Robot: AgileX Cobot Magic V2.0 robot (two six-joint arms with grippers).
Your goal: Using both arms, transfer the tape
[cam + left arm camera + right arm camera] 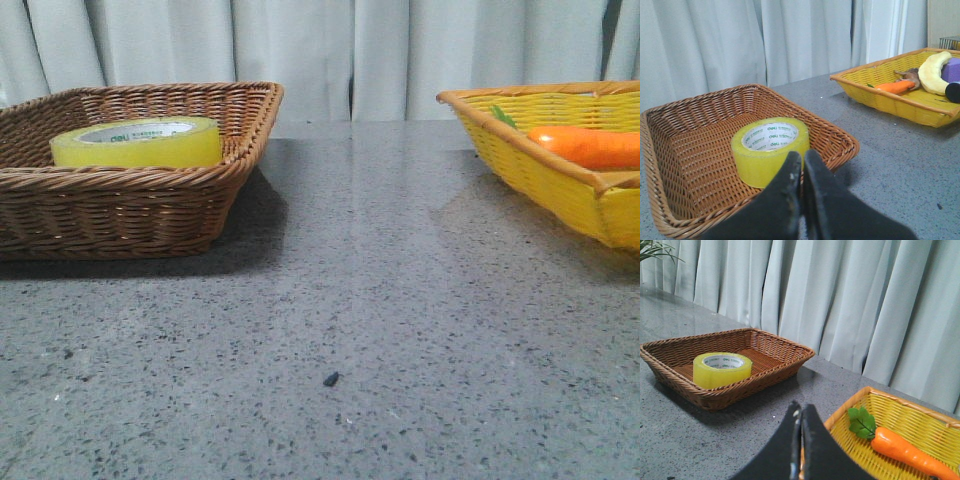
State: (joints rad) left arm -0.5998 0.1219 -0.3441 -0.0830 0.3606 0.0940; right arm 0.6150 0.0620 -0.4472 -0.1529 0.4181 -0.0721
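Soft, even light fills all three views you are watching, bright without harsh contrast. In the front view the grey table (350,300) carries a pale sheen down its middle, mirroring the curtains (330,50) at the far edge. The brown basket (130,200) drops a broad, soft-edged shadow to its right and along its near side; the yellow basket (560,170) shades the tabletop on its left. The picture is slightly grainy, and the near tabletop looks soft. In the wrist views, the left gripper (801,162) and right gripper (800,412) read as dark, blurred shapes, too close for focus, while both baskets stay reasonably sharp.
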